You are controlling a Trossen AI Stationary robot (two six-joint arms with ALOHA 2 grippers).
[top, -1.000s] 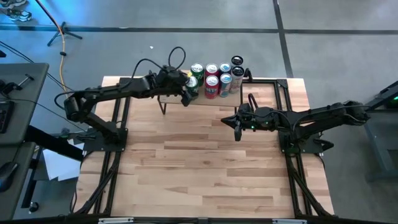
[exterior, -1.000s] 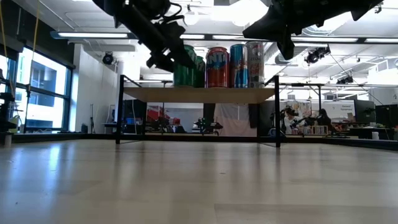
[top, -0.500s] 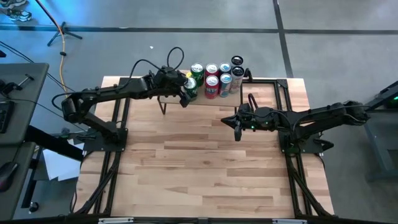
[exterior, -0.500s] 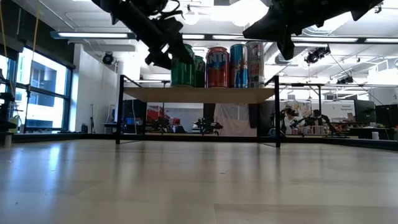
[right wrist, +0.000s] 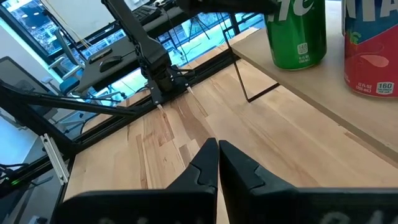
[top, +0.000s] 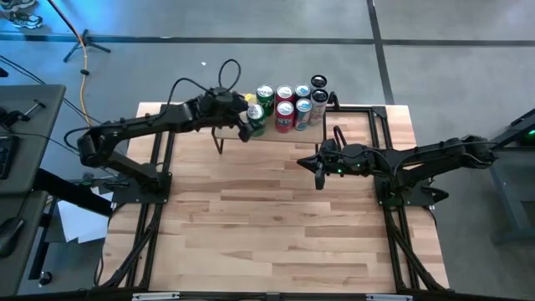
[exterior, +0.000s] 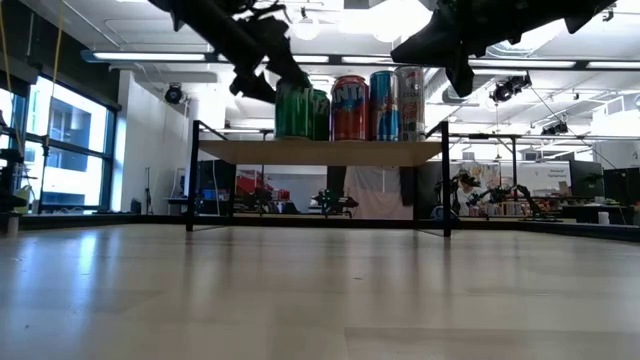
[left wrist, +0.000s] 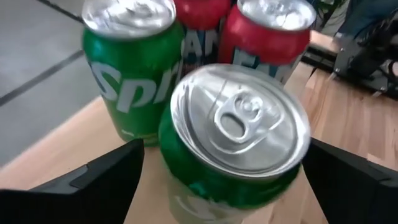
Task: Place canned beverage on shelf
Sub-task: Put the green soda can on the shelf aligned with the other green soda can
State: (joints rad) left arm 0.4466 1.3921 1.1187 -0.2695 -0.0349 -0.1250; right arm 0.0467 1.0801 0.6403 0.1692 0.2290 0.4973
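Shelf [exterior: 320, 152] stands at the far edge of the wooden table [top: 276, 217], its light board carrying a cluster of cans: green ones on the left, red [exterior: 349, 108] and blue [exterior: 383, 105] further right. Nearest the left arm stands the green canned beverage [left wrist: 233, 140], upright on the board just beside another green can [left wrist: 130, 62]. The left gripper [top: 247, 124] hovers above it with fingers [left wrist: 93, 183] spread wide on either side of the can, clear of its wall. A second ago those fingers sat lower and closer around the can; they have since parted and lifted. The right gripper [right wrist: 218, 165] waits over mid-table, fingers pressed together, unmoved.
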